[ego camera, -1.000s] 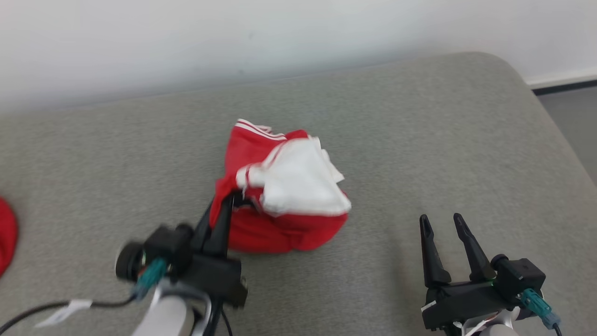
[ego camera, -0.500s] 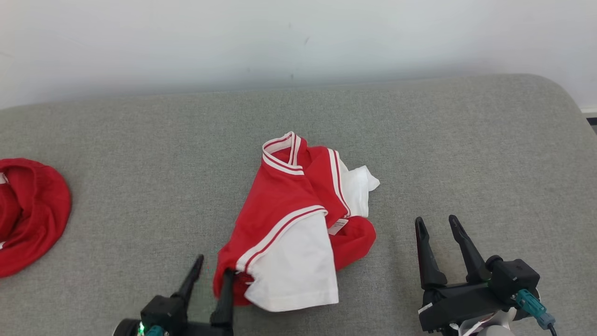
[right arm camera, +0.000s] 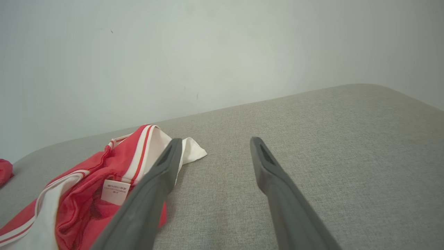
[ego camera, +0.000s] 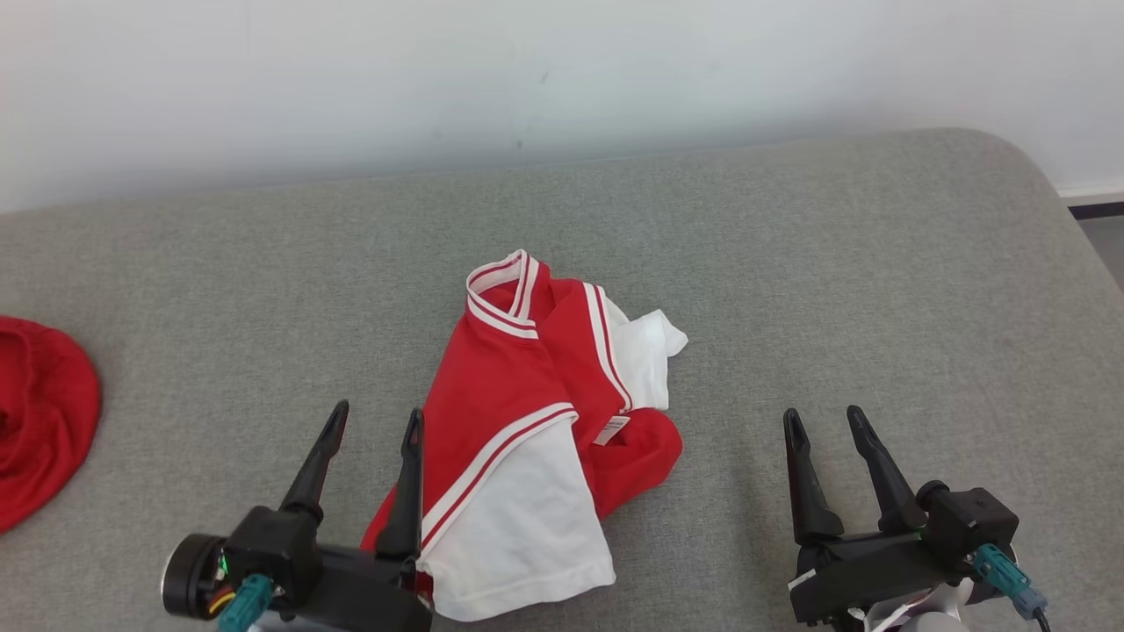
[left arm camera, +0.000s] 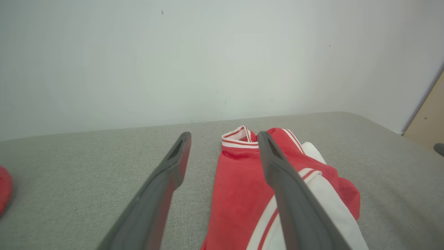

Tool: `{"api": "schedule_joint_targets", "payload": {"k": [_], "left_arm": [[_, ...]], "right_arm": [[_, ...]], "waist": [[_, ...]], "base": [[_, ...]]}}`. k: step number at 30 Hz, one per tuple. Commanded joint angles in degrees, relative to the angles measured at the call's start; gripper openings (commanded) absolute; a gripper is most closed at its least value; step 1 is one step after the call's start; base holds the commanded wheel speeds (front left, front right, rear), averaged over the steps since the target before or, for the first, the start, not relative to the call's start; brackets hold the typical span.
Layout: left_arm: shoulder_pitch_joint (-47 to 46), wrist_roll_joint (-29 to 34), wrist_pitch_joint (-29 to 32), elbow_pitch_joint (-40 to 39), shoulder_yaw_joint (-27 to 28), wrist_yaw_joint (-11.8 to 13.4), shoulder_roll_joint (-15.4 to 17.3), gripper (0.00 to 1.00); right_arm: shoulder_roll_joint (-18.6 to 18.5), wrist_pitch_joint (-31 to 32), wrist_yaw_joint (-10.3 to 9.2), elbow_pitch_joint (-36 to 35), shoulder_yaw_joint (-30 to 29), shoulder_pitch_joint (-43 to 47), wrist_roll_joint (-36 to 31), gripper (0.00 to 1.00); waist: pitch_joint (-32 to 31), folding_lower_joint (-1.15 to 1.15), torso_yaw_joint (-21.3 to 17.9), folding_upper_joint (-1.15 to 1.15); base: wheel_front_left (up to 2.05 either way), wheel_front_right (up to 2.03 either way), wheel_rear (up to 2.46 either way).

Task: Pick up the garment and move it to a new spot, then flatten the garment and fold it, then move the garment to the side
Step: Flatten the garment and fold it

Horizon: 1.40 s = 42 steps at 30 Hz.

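1. Garment position. The crumpled red-and-white jersey with striped trim (ego camera: 518, 412) lies near the middle of the grey upholstered surface (ego camera: 790, 263). Its striped collar points toward the pale wall (ego camera: 562, 79), and a white panel lies at the edge nearest me. A small white label (ego camera: 610, 429) shows on the red fabric on its right side.

2. Left claw. My left claw (ego camera: 378, 411) is spread wide and holds nothing. It sits at the jersey's near left edge. In the left wrist view, one finger is over bare upholstery and the other crosses in front of the jersey (left arm camera: 239, 187). I cannot tell whether that finger touches the cloth.

3. Right claw. My right claw (ego camera: 823, 412) is also spread and empty. It is over bare upholstery, to the right of the jersey and apart from it.

4. Other items. A second red cloth item (ego camera: 39, 430) lies at the far left edge, well apart from the jersey.
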Motion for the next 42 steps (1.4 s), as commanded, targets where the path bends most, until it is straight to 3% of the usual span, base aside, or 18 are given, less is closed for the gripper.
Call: {"api": "schedule_joint_targets", "payload": {"k": [1, 7, 17, 24, 29, 30, 31, 32, 33, 42], "left_arm": [[1.3, 0.3, 0.5, 0.1, 0.0, 0.3, 0.3, 1.0], [0.4, 0.5, 2.9, 1.8, -2.0, -1.2, 1.1, 1.0], [-9.9, 3.1, 6.6, 9.4, -7.8, -5.3, -1.8, 1.0], [-14.0, 5.8, 7.9, 17.9, -9.2, -4.2, -1.7, 1.0], [-14.0, 5.5, 7.2, 21.6, -9.0, -3.6, -1.6, 1.0], [-14.0, 5.1, 6.9, 22.2, -8.8, -3.7, -1.7, 0.95], [-14.0, 4.9, 6.8, 22.8, -8.6, -3.5, -1.9, 0.48], [-14.0, 4.7, 6.5, 23.2, -8.4, -3.5, -1.8, 0.33], [-14.0, 4.3, 6.1, 23.5, -8.2, -3.5, -2.0, 0.0], [-13.8, 0.3, 2.4, 20.3, -6.3, -5.0, -3.7, 0.0]], "right_arm": [[0.0, -0.2, 0.2, 0.0, -0.1, 0.3, 0.3, 1.0], [0.0, -0.2, 0.2, -0.1, 0.0, -0.1, 0.1, 1.0], [-0.1, -0.2, 0.2, 0.3, 1.5, -1.4, 1.7, 1.0], [0.0, -0.2, 0.2, 0.2, 1.6, -1.7, 3.0, 1.0], [0.0, -0.2, 0.2, 0.0, 1.0, -1.4, 3.2, 1.0], [0.0, -0.2, 0.2, 0.0, 0.8, -1.4, 3.1, 1.0], [0.0, -0.2, 0.2, 0.0, 0.5, -1.3, 3.0, 1.0], [0.0, -0.2, 0.2, 0.0, 0.5, -1.4, 2.9, 1.0], [0.0, -0.2, 0.2, 0.0, 0.5, -1.5, 2.8, 1.0], [0.0, -0.2, 0.2, 0.2, 0.1, -0.5, 2.2, 1.0]], "waist": [[0.2, 0.0, -0.6, 0.0], [0.5, 0.0, -1.6, 0.0], [2.4, 0.0, -7.2, 0.0], [3.9, 0.0, -11.6, 0.0], [4.3, 0.0, -12.1, 0.0], [4.2, 0.0, -12.0, 0.0], [4.1, 0.0, -11.8, 0.0], [4.0, 0.0, -11.6, 0.0], [3.9, 0.0, -11.3, 0.0], [2.0, 0.0, -8.3, 0.0]], "base": [[0.0, 0.0, 0.0], [0.0, 0.0, 0.0], [0.0, 0.0, 0.0], [0.0, 0.0, 0.0], [0.0, 0.0, 0.0], [0.0, 0.0, 0.0], [0.0, 0.0, 0.0], [0.0, 0.0, 0.0], [0.0, 0.0, 0.0], [0.0, 0.0, 0.0]]}}
